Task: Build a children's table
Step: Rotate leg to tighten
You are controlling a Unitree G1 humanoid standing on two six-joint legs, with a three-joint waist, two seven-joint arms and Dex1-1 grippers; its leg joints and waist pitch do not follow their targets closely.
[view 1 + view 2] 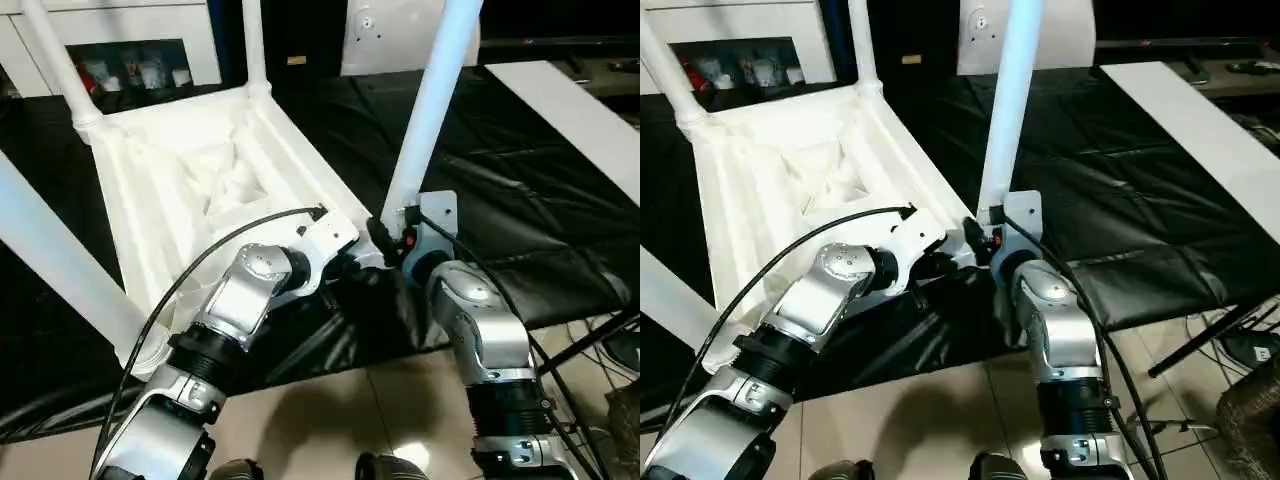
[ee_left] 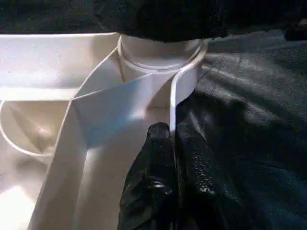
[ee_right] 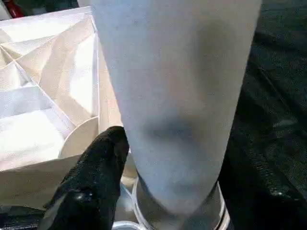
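top: tabletop [image 1: 200,190] lies underside up on the black-covered bench [image 1: 520,220], toward its near-left part; near corner sits at the bench's front edge. Ribs and corner sockets face up, which is what lets legs drop in from above.
near-right leg: leg [image 1: 432,105] stands in the socket [image 2: 160,57] at the top's corner nearest the robot, rising steeply with a slight lean. Looks seated at the collar; whether fully home, cannot tell.
other legs: far-left leg [image 1: 55,60] and far leg [image 1: 255,45] up in their sockets; a fourth leg [image 1: 60,270] runs across the left side, its base at the near-left corner. So all four appear in place; job reads as close to done, final seating or check.
left tool: left tool [image 2: 163,158] is closed, pinched on the thin side wall of the top just by the near socket. Judged purpose: pin the top down so it can't slide or tip while the leg is worked.
right tool: right tool [image 3: 103,177] sits at the leg's base, one black finger [image 3: 93,187] against the leg's side just above the collar. Second finger on the leg's other side; gripping or loose, cannot tell.
risk: corner rests near the bench edge; a hard push could skid the top on the cover.
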